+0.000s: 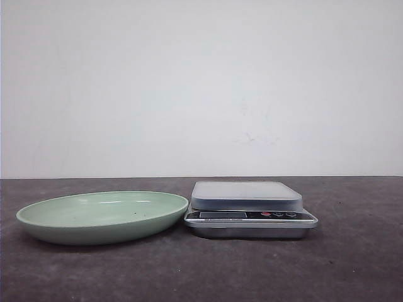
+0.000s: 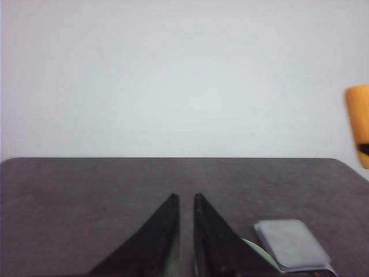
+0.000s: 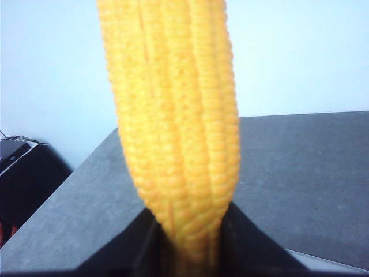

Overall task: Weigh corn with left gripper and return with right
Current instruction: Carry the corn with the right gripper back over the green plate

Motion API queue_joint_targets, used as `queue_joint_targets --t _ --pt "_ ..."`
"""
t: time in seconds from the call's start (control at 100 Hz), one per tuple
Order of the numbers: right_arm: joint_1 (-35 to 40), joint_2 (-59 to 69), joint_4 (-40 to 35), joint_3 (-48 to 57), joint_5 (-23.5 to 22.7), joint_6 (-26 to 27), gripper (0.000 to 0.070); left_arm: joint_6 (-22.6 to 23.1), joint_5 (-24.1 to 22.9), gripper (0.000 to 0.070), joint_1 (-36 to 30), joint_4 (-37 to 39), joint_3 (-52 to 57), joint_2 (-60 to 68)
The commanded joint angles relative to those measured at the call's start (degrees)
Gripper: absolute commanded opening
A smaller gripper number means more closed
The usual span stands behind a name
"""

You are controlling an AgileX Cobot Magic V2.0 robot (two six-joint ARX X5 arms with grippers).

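Only the wrist views show the corn (image 3: 176,133), clamped upright in the right gripper (image 3: 187,231). Front view: green plate (image 1: 44,220) lower left, scale (image 1: 249,207) beside it, panel writing unreadable. The left gripper (image 2: 185,202) is nearly closed, empty.

Bare table (image 1: 352,264) fills the frame's bottom and right; the plate (image 1: 44,228) at lower left and scale (image 1: 247,195) at centre nearly touch, blocking passage between.
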Motion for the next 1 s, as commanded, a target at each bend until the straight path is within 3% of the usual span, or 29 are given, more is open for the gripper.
queue_joint_targets --t 0.0,0.45,0.61,0.83,0.99 --pt "1.42 0.87 0.28 0.57 0.22 -0.11 0.0000 0.83 -0.90 0.0002 -0.74 -3.21 1.05 0.28" --pt "12.96 14.86 3.08 0.57 -0.52 8.79 0.0000 0.26 -0.70 0.0002 -1.03 -3.23 1.07 0.28" --pt "13.16 24.15 4.24 0.57 -5.09 15.85 0.0000 0.13 -0.44 0.0002 -1.03 -3.23 1.07 0.28" --pt "13.16 35.01 3.67 0.57 -12.15 20.92 0.0000 -0.33 -0.26 0.0002 -1.03 -3.23 1.07 0.28" --pt "13.05 39.93 2.08 0.57 -13.86 24.30 0.0000 -1.14 -0.24 0.0002 -1.03 -3.23 1.07 0.28"
